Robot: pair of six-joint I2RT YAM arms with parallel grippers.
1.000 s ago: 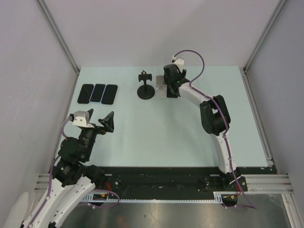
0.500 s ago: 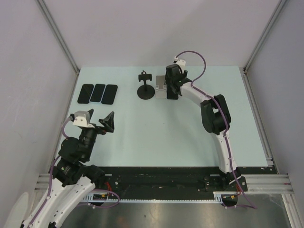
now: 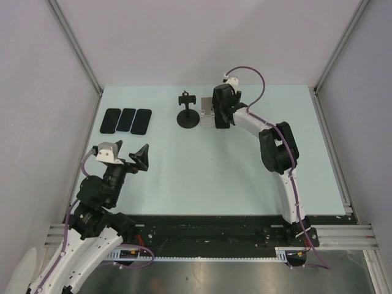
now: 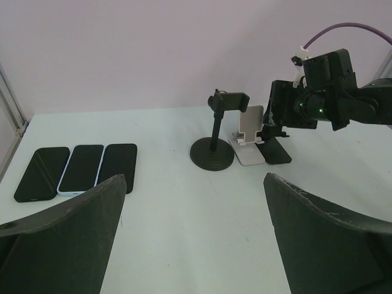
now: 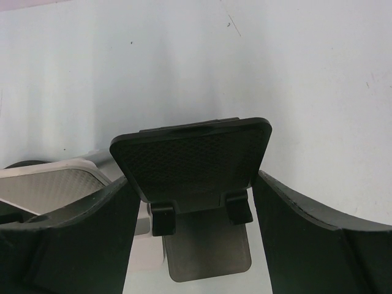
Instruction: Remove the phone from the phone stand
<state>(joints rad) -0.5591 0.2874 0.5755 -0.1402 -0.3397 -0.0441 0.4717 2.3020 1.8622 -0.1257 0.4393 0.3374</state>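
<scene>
Three dark slab phones [image 3: 125, 120] lie flat and face up in a tight row on the pale blue table [image 3: 202, 165]. They are beyond and to the left of the left gripper [image 4: 195, 180], and far to the left of the right one. Their long axes run from near edge to far, tops leaning slightly right. The left gripper's jaws are spread wide over bare tabletop and hold nothing.

Ahead of those jaws and to their right stands a black pole stand with a round base and top clamp [image 4: 212, 153]. A white folding stand [image 4: 250, 144] sits just beside it. Next comes a black folding phone stand [image 5: 191, 150], its textured back plate tilted up and its two front lips showing.

The right gripper [image 5: 193, 179] straddles that plate, one finger close against each edge. The jaws are partly spread, but whether they actually pinch the stand cannot be told.
</scene>
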